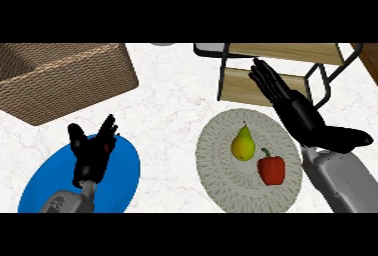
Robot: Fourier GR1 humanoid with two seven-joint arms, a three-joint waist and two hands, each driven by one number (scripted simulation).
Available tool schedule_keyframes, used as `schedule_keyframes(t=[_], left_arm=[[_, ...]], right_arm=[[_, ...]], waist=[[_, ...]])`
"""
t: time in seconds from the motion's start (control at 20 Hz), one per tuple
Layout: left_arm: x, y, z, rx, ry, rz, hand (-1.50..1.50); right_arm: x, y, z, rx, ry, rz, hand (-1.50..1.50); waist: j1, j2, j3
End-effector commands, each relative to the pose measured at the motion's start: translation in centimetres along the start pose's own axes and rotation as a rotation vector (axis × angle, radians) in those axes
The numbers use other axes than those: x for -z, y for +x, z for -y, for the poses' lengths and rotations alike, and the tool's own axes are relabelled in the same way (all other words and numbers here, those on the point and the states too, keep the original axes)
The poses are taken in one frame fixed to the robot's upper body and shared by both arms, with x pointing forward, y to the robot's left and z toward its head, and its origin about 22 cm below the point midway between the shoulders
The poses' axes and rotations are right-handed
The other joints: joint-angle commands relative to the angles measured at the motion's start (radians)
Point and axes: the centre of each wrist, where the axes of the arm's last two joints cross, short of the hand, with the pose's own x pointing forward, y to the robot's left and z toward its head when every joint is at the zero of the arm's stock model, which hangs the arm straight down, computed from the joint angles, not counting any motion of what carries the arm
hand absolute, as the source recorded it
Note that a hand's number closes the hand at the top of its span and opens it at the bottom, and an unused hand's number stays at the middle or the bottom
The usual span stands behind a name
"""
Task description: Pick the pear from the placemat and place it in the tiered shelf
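Head view tells us the task is barely begun: the pear (244, 143) lies ungrasped on the placemat (221, 175) beside a red pepper (272, 169), our right hand (295, 111) open, empty, near the tiered shelf (251, 86), left hand (91, 148) resting open.

White marbled counter (170, 95), smooth, faintly veined. Woven wicker basket (59, 75), coarse. Round woven placemat (221, 165), ribbed and matt. Tiered shelf (280, 67): pale wood boards in thin black metal frame. Glossy yellow pear (243, 143), shiny red pepper (272, 169). Smooth blue plate (125, 170). Black, slightly glossy hands: left (92, 150), right (295, 112).
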Motion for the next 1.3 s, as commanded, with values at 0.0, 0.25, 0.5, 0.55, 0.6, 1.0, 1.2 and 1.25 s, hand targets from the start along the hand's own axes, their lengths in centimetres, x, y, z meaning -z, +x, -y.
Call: schedule_keyframes(t=[0.0,0.25,0.5,0.55,0.6,1.0,1.2,1.25], left_arm=[[-2.0,1.5,0.6,0.019,0.026,0.123,0.00],[-1.2,9.2,-2.5,0.144,0.093,0.506,0.00],[-1.9,8.4,-3.9,0.125,0.088,0.476,0.00],[-2.4,8.4,-3.4,0.106,0.070,0.474,0.00],[-3.3,7.1,-4.0,0.121,0.087,0.464,0.00],[-2.2,8.0,-3.9,0.115,0.085,0.460,0.00],[-2.4,8.1,-3.4,0.114,0.077,0.454,0.00],[-2.5,8.0,-3.2,0.111,0.080,0.469,0.00]], right_arm=[[0.9,0.1,1.1,0.043,-0.069,-0.033,1.50],[0.7,-2.5,3.0,0.306,-0.366,-0.273,1.50],[-2.4,-5.6,3.7,0.460,-0.681,-0.351,-1.50],[-0.3,-5.5,5.3,0.463,-0.664,-0.324,-1.50],[-2.1,-4.2,6.8,0.447,-0.613,-0.285,-1.50],[-0.1,2.6,10.2,0.069,-0.122,-0.488,-1.50],[2.2,6.7,9.5,-0.155,0.031,-0.577,-1.50],[3.4,7.1,9.4,-0.236,0.035,-0.604,-1.50]], waist=[[0.000,0.024,-0.003],[0.027,0.024,-0.002],[-0.003,0.025,-0.003],[0.011,0.029,-0.003],[-0.004,0.026,-0.003],[-0.014,0.024,-0.006],[-0.011,0.021,-0.007],[0.008,0.025,-0.007]])
